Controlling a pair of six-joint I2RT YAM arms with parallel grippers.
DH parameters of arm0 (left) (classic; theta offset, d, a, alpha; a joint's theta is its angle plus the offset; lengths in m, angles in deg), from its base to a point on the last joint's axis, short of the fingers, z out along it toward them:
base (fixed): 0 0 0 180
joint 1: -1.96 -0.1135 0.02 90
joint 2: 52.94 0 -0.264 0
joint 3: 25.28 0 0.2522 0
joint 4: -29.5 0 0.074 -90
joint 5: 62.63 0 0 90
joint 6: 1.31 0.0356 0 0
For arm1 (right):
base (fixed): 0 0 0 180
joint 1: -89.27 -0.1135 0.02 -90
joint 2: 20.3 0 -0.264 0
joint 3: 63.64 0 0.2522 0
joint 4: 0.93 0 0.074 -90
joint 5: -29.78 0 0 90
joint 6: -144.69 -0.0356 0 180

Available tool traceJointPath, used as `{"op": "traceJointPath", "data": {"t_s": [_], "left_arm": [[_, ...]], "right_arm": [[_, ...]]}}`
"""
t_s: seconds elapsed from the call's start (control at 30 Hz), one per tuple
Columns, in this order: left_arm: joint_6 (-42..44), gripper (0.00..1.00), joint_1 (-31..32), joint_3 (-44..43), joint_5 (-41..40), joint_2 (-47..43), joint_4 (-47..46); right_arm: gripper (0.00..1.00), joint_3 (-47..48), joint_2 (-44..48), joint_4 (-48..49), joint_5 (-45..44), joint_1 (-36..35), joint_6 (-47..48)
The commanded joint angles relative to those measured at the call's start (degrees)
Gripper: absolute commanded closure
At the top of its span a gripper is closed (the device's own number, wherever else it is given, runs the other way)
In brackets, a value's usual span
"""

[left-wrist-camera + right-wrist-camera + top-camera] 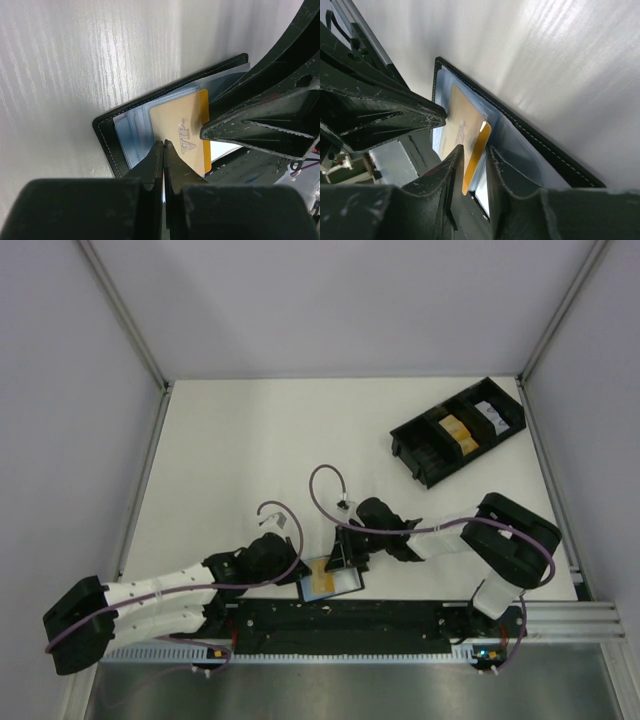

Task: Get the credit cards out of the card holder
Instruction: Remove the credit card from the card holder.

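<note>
1. From overhead, the card holder [346,582] lies open on the table [250,460]. The left gripper [293,565] comes at it from one side and the right gripper [343,558] from the other, so both meet over it.
2. Only that overhead view shows a long black tray [458,430], well apart from both sets of fingers. Something orange-yellow and something white sit in its compartments.
3. The left wrist camera shows what the overhead view hides. The left fingers are pressed together with no gap, and their tips sit at the near edge of the card [180,132]. I cannot tell whether they pinch anything. The right gripper's tip touches the card just beyond them, to their right.
4. The right wrist camera shows the right fingers drawn narrow, closing on the card's raised orange edge. The left gripper's tip rests on the card's face just beyond them, to their left.
5. The card is tan-orange, with raised letters reading "VIP" that can be read only from the left wrist. It lies on the holder's glossy blue-grey inside. The holder's black border has pale stitching.
</note>
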Motion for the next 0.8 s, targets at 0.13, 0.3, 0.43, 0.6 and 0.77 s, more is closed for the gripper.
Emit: {"op": "traceJointPath", "data": {"t_s": [0.13,0.3,0.43,0.6,0.77], "left_arm": [[-0.5,1.0,0.2,2.0,-0.6,-0.1,0.0],[-0.7,1.0,0.2,2.7,-1.5,-1.3,1.0],[-1.4,1.0,0.2,2.9,-2.4,-1.0,2.2],[-1.5,1.0,0.2,2.9,-2.8,0.0,1.8],[-1.3,1.0,0.2,2.9,-3.0,0.7,1.2]], "right_arm": [[0.98,-3.6,-1.8,12.2,5.4,2.7,-3.6],[1.0,-4.6,-1.7,13.2,6.6,4.0,-3.2],[1.0,-5.3,-1.5,13.7,7.9,5.6,-2.4],[1.0,-6.1,-1.2,12.2,9.0,8.1,-0.6],[1.0,-6.5,0.8,8.2,8.4,10.5,2.1]]}}
